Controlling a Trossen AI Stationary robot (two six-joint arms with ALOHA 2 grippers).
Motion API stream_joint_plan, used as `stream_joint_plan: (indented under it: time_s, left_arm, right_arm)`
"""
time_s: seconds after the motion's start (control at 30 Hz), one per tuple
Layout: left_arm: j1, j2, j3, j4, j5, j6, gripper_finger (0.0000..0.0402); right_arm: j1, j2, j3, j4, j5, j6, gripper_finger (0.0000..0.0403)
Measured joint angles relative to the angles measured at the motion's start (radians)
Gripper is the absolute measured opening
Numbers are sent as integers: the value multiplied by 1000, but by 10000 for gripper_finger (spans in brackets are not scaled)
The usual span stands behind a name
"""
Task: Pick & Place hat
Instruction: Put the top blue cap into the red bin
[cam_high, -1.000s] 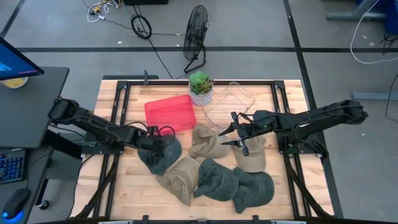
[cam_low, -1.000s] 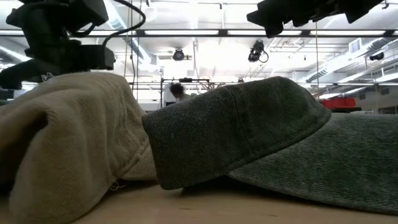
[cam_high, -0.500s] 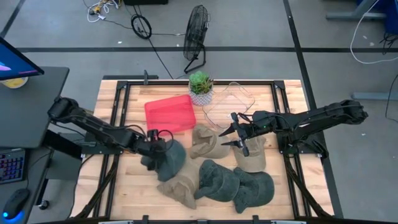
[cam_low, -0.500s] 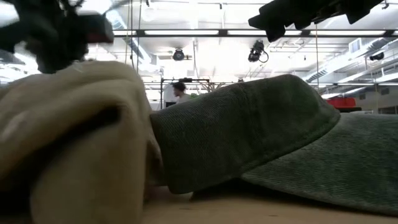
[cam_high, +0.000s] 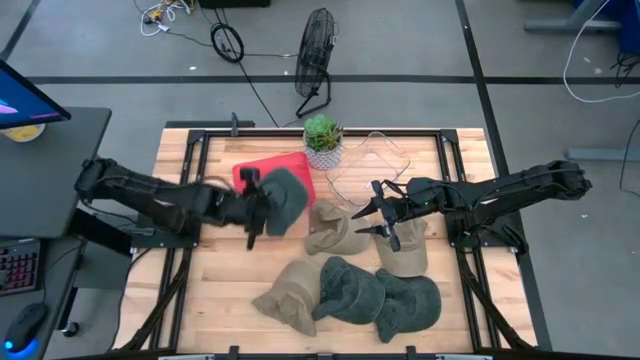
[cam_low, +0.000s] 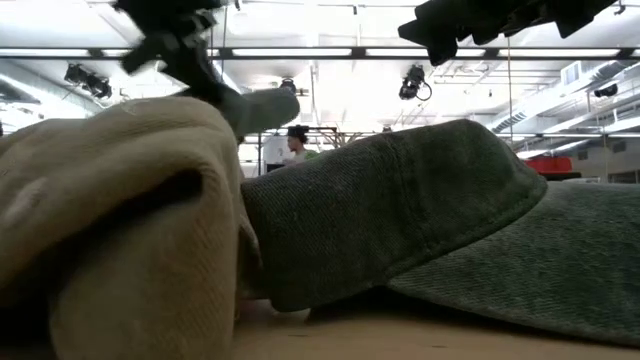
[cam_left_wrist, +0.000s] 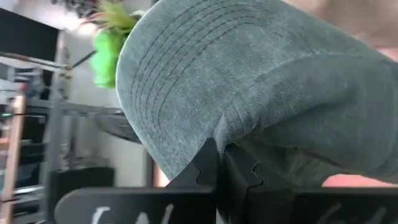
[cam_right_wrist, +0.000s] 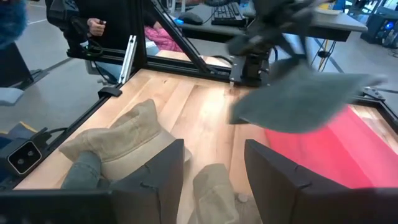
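One green hat (cam_high: 284, 198) lifted off tabletop (cam_high: 215, 290), now carried over red bin (cam_high: 262, 176), clamped in left tool (cam_high: 252, 210); drop judged next. Right tool (cam_high: 372, 210) held apart, idle above tan hat (cam_high: 332, 228).

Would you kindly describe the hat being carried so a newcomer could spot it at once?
Find the red bin at the table's back left. Over its right edge hangs a grey-green hat, pinched in the left gripper. It alone is off the table; the other hats lie on the wood.
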Motion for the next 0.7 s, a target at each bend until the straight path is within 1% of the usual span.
stream_joint_plan:
  time_s: [0.17, 0.23, 0.33, 0.4, 0.57, 0.7]
  left_arm:
    - [178, 26, 0, 88, 49, 327, 5]
    - [228, 29, 0, 125, 97, 456, 5]
    - [287, 29, 0, 161, 194, 595, 5]
    - [321, 29, 0, 151, 227, 630, 4]
    - [401, 55, -21, 99, 236, 641, 6]
    - [456, 100, -49, 144, 241, 681, 7]
  right_arm:
    - [0, 11, 0, -4, 0, -6, 174]
    - [0, 19, 0, -11, 0, -26, 174]
    - [0, 36, 0, -25, 0, -46, 174]
    - [0, 47, 0, -25, 0, -68, 174]
    - [9, 67, 0, 44, -2, -83, 174]
    - [20, 72, 0, 77, -2, -113, 174]
